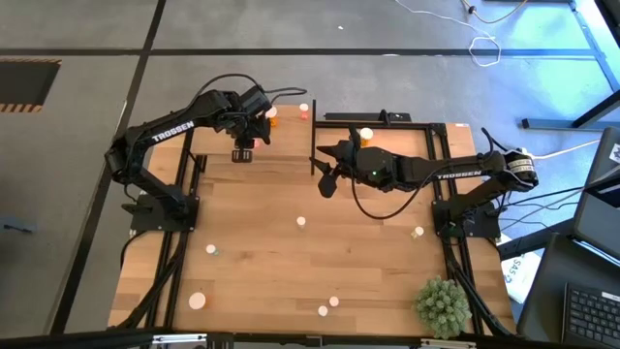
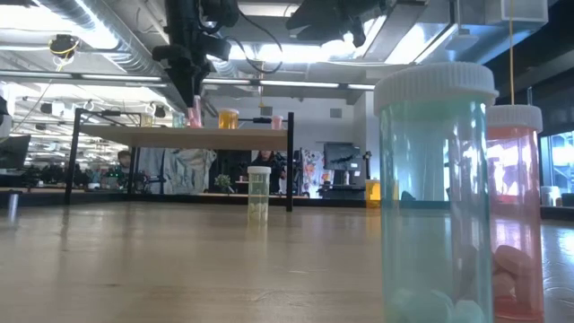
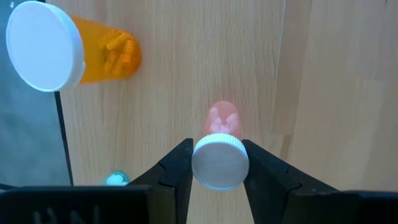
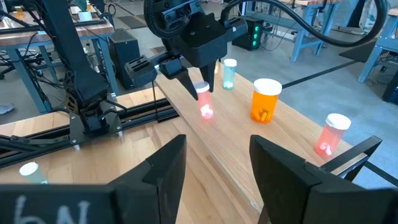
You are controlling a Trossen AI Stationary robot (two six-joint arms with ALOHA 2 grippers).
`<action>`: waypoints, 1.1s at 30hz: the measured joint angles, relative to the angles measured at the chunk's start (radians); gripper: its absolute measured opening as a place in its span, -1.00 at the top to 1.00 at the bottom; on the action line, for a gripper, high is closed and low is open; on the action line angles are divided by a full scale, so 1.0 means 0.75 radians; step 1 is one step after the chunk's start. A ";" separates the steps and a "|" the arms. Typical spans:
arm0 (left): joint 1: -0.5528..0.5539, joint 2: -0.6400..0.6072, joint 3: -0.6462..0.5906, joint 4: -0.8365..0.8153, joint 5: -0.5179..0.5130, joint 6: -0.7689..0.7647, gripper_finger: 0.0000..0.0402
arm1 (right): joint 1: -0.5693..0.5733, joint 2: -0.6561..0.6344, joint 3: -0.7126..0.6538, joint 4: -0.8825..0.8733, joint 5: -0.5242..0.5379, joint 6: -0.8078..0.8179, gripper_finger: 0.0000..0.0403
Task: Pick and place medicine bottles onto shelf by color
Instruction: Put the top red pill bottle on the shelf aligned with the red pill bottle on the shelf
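Two black arms (image 1: pixel 155 136), white TROSSEN lettering, dark wedge fingers (image 3: pixel 177 177), black cables (image 1: pixel 373 208)

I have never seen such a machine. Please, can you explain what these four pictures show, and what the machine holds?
It is a robot with two dark arms at a wooden table. Each arm ends in a two-finger gripper. One picture looks straight down from above, one looks level across the table top, and two come from cameras on the arms' wrists. The left gripper is shut on a small pink bottle with a white cap, over the raised wooden shelf. An orange bottle, a pale green one and another pink one already stand on the shelf. The right gripper is open and holds nothing. More small bottles stand scattered on the table, beside a spiky green plant ball.
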 joint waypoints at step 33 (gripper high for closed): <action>0.024 0.001 0.000 -0.071 0.025 -0.046 0.42 | 0.000 0.000 -0.001 0.001 0.000 0.000 0.11</action>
